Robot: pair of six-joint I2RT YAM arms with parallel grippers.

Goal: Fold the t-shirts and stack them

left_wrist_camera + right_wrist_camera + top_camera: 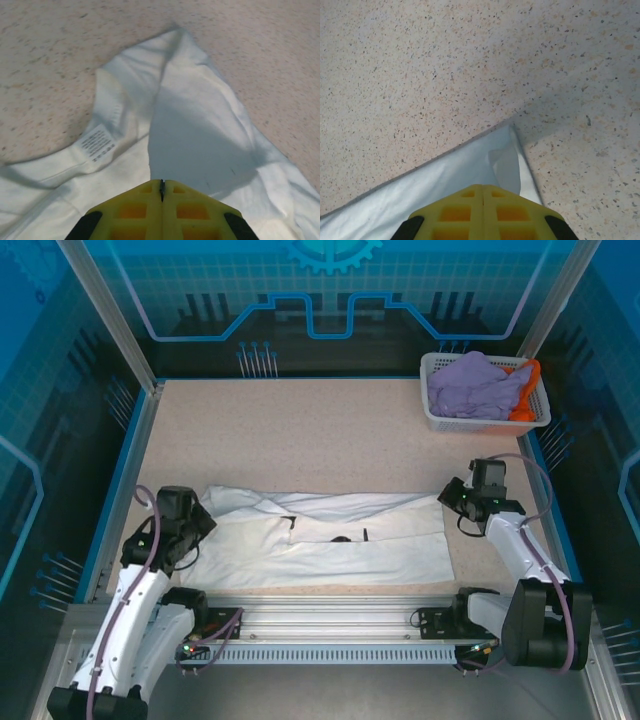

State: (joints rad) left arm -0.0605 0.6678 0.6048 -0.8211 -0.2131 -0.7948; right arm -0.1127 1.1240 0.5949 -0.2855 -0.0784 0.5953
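Left end effector and right end effector clench opposite ends of white t-shirt on desk.

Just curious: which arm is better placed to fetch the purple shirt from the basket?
Likely the right: the basket sits in the far right corner, beyond the right end effector; the left end effector is across the white shirt.

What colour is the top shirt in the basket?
Lavender; that t-shirt shows best from the top external view.
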